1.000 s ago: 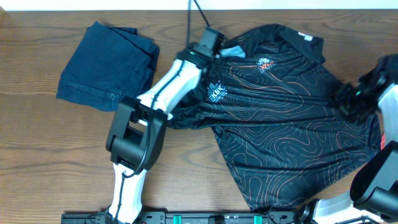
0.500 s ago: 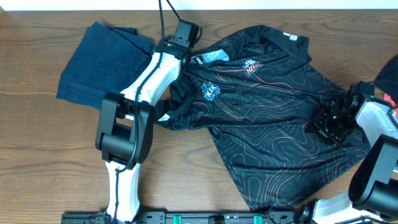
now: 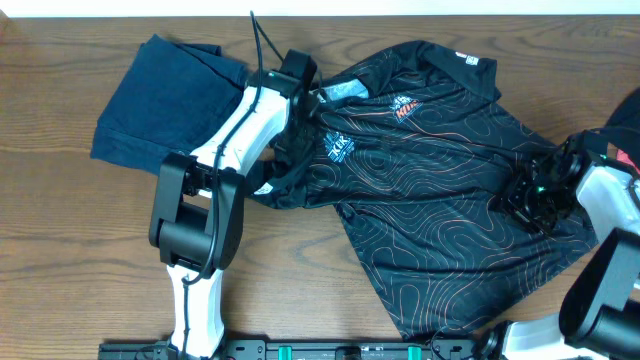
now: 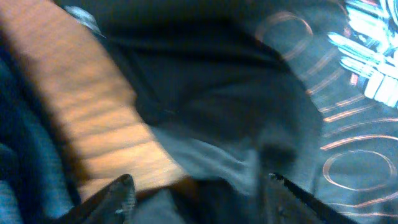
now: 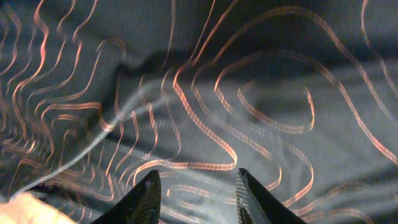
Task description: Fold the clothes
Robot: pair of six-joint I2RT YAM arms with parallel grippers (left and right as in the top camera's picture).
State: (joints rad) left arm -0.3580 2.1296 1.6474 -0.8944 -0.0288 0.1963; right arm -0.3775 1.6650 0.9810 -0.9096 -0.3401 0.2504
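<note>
Overhead: black shirt (image 3: 440,190) on brown wooden table (image 3: 60,250)

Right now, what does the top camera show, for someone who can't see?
A rumpled black shirt lies on a wooden table, left gripper at its upper-left edge, right gripper on its right side. Navy cloth lies beside it.

Your overhead view is evenly lit and sharp, with only soft shadow on the surface (image 3: 60,220) beside the left arm (image 3: 240,130). Your left wrist view is dim and heavily smeared. Your right wrist view is blurred too: the shirt (image 5: 249,74) lines look soft, the right tool (image 5: 196,186) a dark silhouette.
</note>
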